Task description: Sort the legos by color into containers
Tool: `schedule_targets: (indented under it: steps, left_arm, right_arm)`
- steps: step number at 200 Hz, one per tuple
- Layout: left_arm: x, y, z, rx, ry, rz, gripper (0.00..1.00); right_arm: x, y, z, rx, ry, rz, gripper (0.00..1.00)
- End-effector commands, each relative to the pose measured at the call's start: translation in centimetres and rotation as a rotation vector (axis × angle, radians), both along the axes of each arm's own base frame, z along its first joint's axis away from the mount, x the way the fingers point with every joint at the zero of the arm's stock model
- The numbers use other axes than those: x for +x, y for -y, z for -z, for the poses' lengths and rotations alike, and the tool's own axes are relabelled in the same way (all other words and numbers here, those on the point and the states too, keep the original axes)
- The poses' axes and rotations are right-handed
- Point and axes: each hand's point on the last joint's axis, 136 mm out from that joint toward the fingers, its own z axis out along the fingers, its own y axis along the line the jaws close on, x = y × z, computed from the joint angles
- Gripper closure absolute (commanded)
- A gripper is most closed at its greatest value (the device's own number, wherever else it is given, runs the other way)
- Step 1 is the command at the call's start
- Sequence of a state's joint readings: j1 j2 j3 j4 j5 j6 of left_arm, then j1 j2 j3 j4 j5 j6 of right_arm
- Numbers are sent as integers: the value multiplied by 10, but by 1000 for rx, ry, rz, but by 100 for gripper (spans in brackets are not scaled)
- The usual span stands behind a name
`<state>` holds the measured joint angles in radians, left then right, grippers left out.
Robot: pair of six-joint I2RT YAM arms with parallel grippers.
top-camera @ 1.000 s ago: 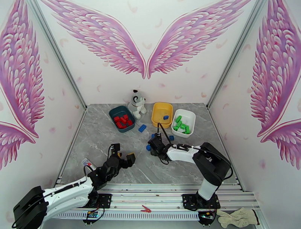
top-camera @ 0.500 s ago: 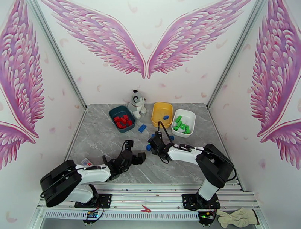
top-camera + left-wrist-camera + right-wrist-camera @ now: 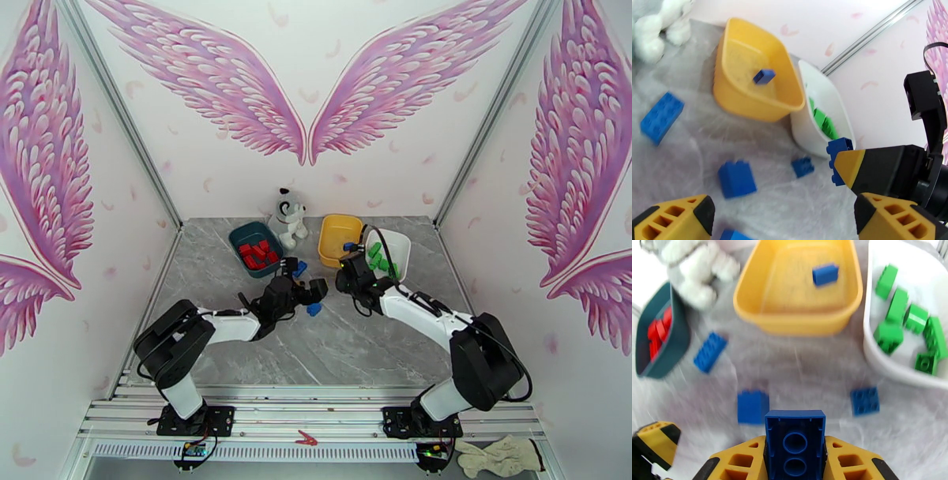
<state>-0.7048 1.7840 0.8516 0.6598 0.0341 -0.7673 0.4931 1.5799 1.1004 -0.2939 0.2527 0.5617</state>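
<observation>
My right gripper (image 3: 795, 455) is shut on a blue lego (image 3: 795, 441), raised above the table just short of the yellow container (image 3: 798, 319). One blue lego (image 3: 825, 274) lies in that container. The white container (image 3: 877, 354) holds several green legos (image 3: 904, 315), and the dark teal container (image 3: 255, 249) holds red legos (image 3: 257, 254). Four blue legos lie loose on the table, among them a long one (image 3: 710, 352), a tall one (image 3: 753, 406) and a flat one (image 3: 865, 400). My left gripper (image 3: 306, 279) hangs open over the loose blue legos, close to the right gripper (image 3: 869, 165).
A white-and-grey plush dog (image 3: 289, 217) sits at the back between the teal and yellow containers. The two grippers are close together at mid-table. The grey marble tabletop (image 3: 237, 347) is bounded by pink-winged walls on three sides.
The right gripper closed on a blue lego, lifted it and moved back-right toward the containers. The left arm swung from the near left to mid-table, staying open.
</observation>
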Motion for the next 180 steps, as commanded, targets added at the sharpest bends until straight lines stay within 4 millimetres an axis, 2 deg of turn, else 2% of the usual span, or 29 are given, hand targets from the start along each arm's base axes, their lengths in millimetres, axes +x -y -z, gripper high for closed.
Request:
schedule_targets:
  steps: [1, 4, 6, 8, 23, 36, 38, 48, 71, 90, 110, 132, 164, 180]
  left_arm:
    - [21, 12, -20, -64, 17, 35, 1]
    - [24, 12, -21, -65, 17, 33, 1]
    - [25, 12, -22, -66, 18, 33, 1]
    - [27, 12, -23, -67, 19, 33, 1]
    - [35, 10, -31, -58, 30, 16, 1]
    - [36, 7, -37, -42, 45, 3, 1]
    - [36, 6, -38, -40, 48, 2, 1]
    - [33, 1, -42, -28, 59, -7, 1]
    - [23, -13, -41, 7, 68, -39, 1]
    - [14, -27, -33, 36, 64, -69, 1]
    - [4, -40, -24, 54, 58, -96, 1]
    - [-8, -53, -18, 72, 54, -124, 1]
    - [-27, -72, -16, 125, 74, -174, 1]
    - [-38, -84, -14, 159, 81, -204, 1]
  right_arm:
    - [29, -2, -10, 14, -1, -10, 72]
    - [32, -3, -8, 14, -7, -10, 72]
    - [36, -3, -15, 21, 6, -9, 72]
    - [39, -3, -10, 17, -5, -6, 72]
    - [62, -2, -14, 18, -10, 4, 72]
    - [81, -1, -17, 22, -17, 13, 70]
    - [83, 0, -12, 18, -29, 16, 70]
    - [97, 1, -12, 28, -35, 18, 68]
    - [122, 2, -7, 43, -63, 10, 54]
    - [129, 0, -7, 30, -78, -9, 44]
    - [127, -1, -17, 30, -57, -32, 38]
    - [114, -5, -32, 58, -21, -68, 36]
    - [86, -10, -45, 74, 4, -112, 37]
    - [73, -15, -44, 82, -5, -133, 37]
